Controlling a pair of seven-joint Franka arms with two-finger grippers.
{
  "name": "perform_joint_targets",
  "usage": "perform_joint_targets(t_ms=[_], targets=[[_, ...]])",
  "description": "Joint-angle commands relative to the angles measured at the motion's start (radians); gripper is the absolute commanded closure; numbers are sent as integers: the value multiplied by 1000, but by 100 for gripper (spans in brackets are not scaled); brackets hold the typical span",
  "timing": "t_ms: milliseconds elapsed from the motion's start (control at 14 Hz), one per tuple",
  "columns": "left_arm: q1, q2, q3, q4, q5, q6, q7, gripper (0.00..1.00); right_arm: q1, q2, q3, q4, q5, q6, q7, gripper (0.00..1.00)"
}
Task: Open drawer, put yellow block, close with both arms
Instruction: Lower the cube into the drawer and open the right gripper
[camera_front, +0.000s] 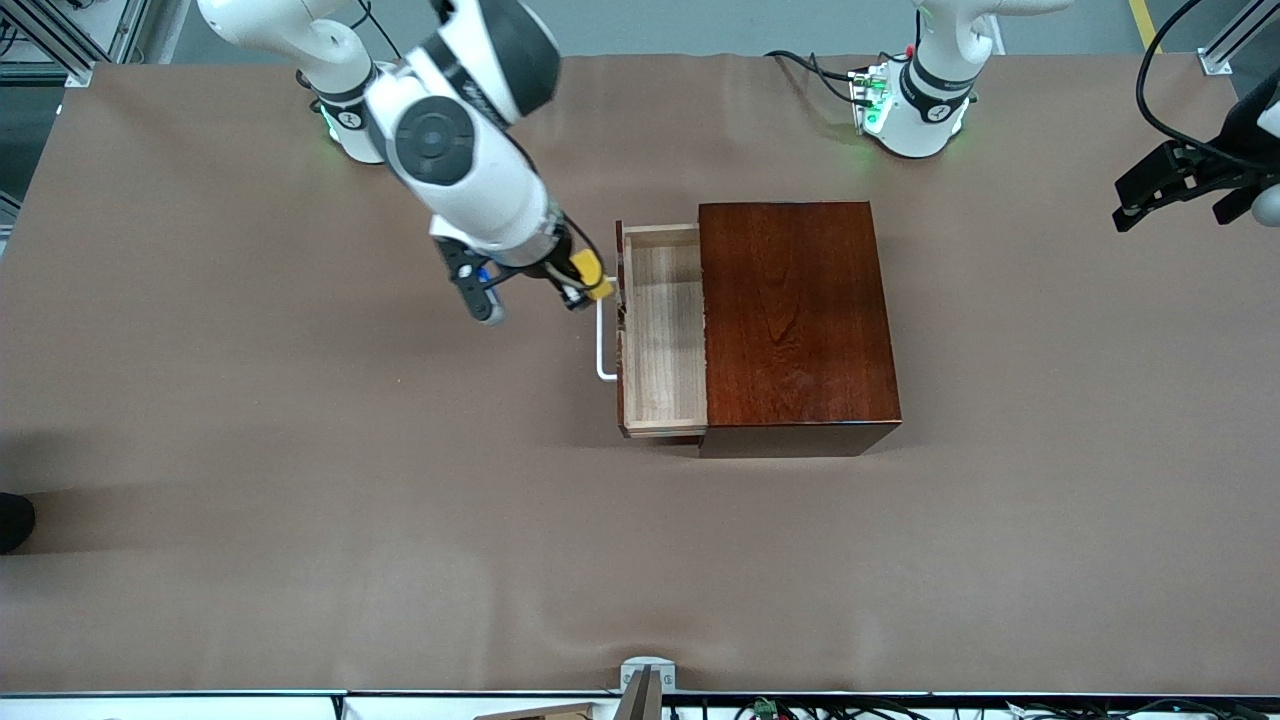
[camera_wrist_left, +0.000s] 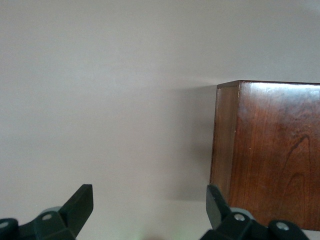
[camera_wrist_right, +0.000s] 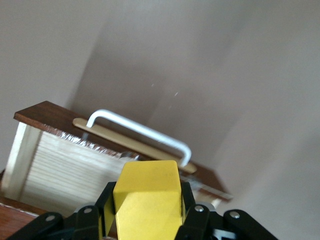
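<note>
A brown cloth-covered table (camera_front: 300, 480) is seen from a high camera facing two white robot arms. Toward the right arm's end of the table, the right arm reaches down from its green-lit base. The right gripper (camera_front: 585, 285) is clamped on the small plain yellow cube (camera_front: 588, 270), holding it in the air over the white U-shaped bar handle (camera_front: 602, 345), just beside the drawer's front panel. In the right wrist view the yellow block (camera_wrist_right: 147, 197) sits squarely between the black fingers (camera_wrist_right: 192, 215), with the handle (camera_wrist_right: 145, 132) and the pale wood interior below it.

Next comes the drawer (camera_front: 665, 330), a light pale-wood tray pulled out of a glossy dark reddish-brown wooden box (camera_front: 795, 320). The tray is open and looks empty.

Toward the left arm's end of the table, the left arm waits. The left gripper (camera_front: 1185, 190) hangs over bare table cloth well apart from the box, its fingers (camera_wrist_left: 80, 202) spread apart and holding nothing.

The step in hand appears to be carrying the block to the open drawer. The next move likely calls for shifting the right gripper over the tray, lowering, and releasing, before both arms push the drawer shut.
</note>
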Motion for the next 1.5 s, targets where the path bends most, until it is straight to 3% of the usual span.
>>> perform_joint_targets(t_ms=[0, 357, 714, 1429], targets=[[13, -15, -4, -21, -24, -8, 22, 0, 14, 49, -13, 39, 17, 13, 84, 100], [10, -15, -5, -23, -24, -20, 22, 0, 46, 153, -13, 154, 19, 18, 253, 100], [13, -17, -5, -23, -24, -30, 22, 0, 77, 204, -13, 159, 16, 56, 368, 100], [13, -14, -2, -23, -24, -33, 39, 0, 123, 276, -14, 144, -1, 145, 368, 100]])
